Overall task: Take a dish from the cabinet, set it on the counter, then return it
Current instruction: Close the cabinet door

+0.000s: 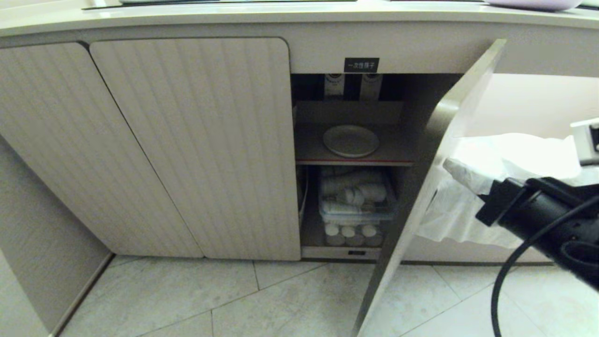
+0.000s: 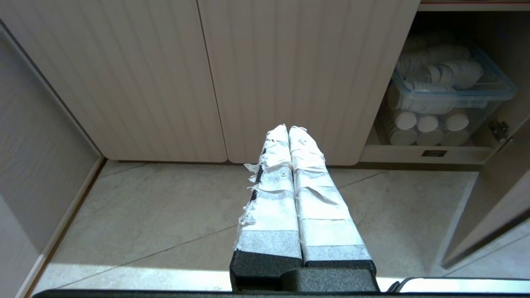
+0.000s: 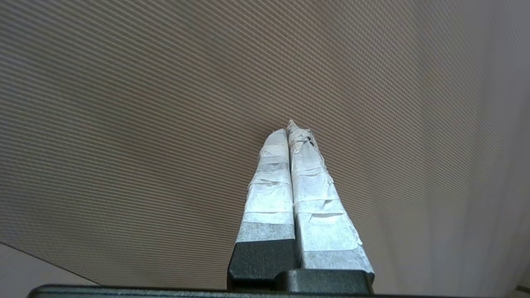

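Note:
The dish (image 1: 351,141), a plain cream plate, lies flat on the inner shelf of the cabinet (image 1: 196,140), under a small black label (image 1: 361,65). The cabinet's right door (image 1: 423,187) stands swung open. My right gripper (image 1: 449,164) is to the right of that door, its white-taped fingers shut and empty, tips at the door's outer face. In the right wrist view the gripper (image 3: 290,128) points at the ribbed door surface (image 3: 165,103). My left gripper (image 2: 287,129) is shut and empty, low above the floor, facing the closed doors. The counter (image 1: 281,14) runs along the top.
Below the dish's shelf a clear plastic bin (image 1: 355,196) of white cups and several white jars (image 1: 353,234) fill the lower compartment. A pale pink plate (image 1: 533,3) sits on the counter at far right. Tiled floor (image 1: 234,299) lies before the cabinet; a side wall (image 1: 28,243) stands at left.

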Motion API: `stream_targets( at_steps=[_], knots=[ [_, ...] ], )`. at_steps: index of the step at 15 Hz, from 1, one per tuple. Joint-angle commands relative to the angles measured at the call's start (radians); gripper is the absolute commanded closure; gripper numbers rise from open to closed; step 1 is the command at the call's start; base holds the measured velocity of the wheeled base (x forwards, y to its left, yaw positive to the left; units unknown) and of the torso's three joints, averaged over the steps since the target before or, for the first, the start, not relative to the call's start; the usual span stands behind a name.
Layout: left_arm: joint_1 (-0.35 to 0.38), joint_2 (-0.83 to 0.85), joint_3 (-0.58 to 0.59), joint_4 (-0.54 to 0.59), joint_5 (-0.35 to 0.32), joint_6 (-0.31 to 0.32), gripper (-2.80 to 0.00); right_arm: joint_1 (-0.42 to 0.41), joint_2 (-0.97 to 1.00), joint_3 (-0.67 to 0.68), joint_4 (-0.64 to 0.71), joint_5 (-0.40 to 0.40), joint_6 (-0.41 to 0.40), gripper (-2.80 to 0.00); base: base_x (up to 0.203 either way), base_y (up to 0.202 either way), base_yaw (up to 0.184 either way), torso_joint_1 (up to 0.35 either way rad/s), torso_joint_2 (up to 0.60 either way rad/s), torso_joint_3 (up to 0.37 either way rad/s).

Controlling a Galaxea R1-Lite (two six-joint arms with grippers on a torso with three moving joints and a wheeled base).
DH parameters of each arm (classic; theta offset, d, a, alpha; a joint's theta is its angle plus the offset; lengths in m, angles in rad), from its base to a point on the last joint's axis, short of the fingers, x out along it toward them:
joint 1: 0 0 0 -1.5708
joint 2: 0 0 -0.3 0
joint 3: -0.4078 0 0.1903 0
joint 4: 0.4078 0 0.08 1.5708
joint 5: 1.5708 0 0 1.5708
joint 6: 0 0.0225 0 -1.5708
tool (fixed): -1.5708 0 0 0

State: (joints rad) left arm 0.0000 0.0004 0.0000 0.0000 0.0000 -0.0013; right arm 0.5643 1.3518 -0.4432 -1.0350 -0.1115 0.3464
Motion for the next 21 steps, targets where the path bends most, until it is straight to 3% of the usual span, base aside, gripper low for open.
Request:
stream_targets(
  at_steps=[1,13,19,21],
  knots=[
    [0.000,0.000,0.000,0.000,0.000,0.000,0.00,0.000,0.066,-0.025,-0.015,-0.001,0.001,0.00,0.000,0.000,0.000,0.000,0.00,0.000],
    [0.000,0.000,0.000,0.000,0.000,0.000,0.00,-0.013,0.426,-0.345,-0.044,-0.051,-0.006,0.00,0.000,0.000,0.000,0.000,0.00,0.000],
    [0.000,0.000,0.000,0.000,0.000,0.000,0.00,-0.037,0.555,-0.474,-0.142,-0.124,-0.072,0.00,0.000,0.000,0.000,0.000,0.00,0.000],
    [0.000,0.000,0.000,0.000,0.000,0.000,0.00,-0.040,0.563,-0.441,-0.183,-0.196,-0.099,0.00,0.000,0.000,0.000,0.000,0.00,0.000]
  ],
)
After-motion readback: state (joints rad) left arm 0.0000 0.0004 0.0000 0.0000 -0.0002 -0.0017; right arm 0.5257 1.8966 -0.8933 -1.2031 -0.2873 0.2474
